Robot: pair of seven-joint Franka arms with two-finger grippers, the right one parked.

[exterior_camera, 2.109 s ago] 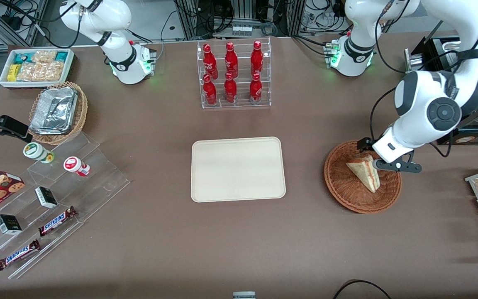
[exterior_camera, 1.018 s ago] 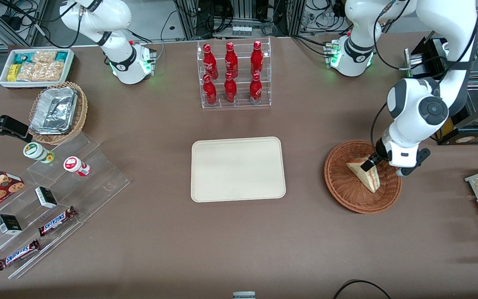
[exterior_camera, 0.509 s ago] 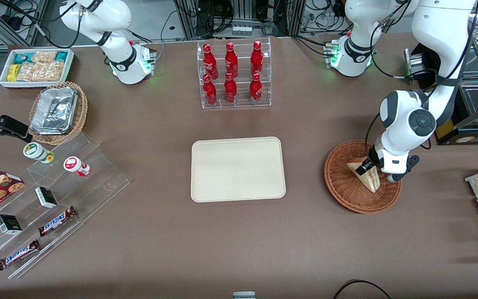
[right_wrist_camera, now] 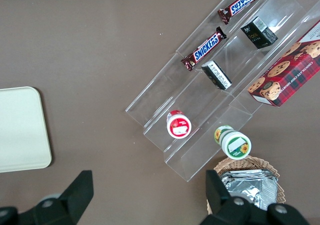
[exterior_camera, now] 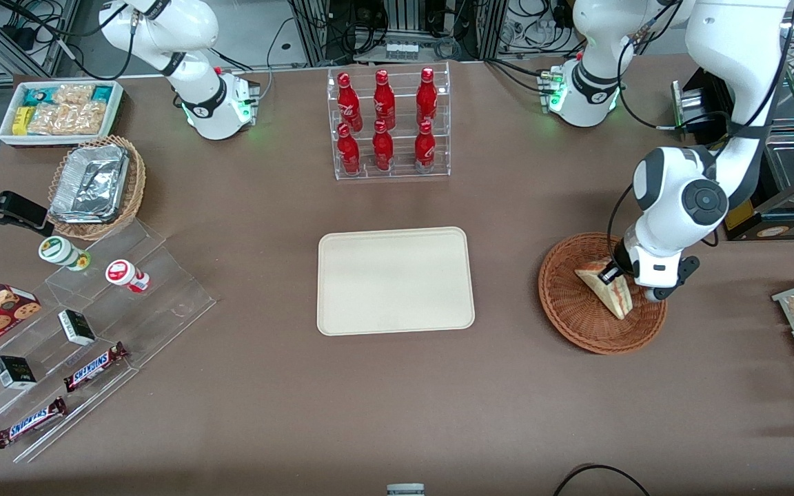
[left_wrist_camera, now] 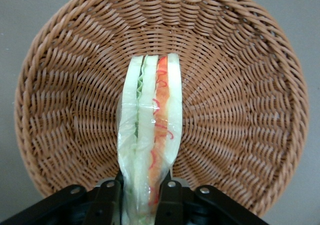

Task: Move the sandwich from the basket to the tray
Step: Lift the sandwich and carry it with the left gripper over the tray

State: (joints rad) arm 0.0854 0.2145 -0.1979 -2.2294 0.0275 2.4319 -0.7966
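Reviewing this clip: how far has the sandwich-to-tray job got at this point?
Done: the left gripper is down in the basket, its fingers either side of the sandwich and pressed against the wrapper. In hand: the grasp itself; the sandwich does not look lifted, its long edge lying on the weave in the wrist view. Left: lifting it out, carrying it to the tray, which holds nothing, and releasing.

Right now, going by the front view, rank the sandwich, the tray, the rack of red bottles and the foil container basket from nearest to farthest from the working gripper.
Measured from the gripper, in the basket:
1. Sandwich, between its fingers.
2. Tray, mid-table.
3. Rack of red bottles, farther from the camera than the tray.
4. Foil container basket, toward the parked arm's end.
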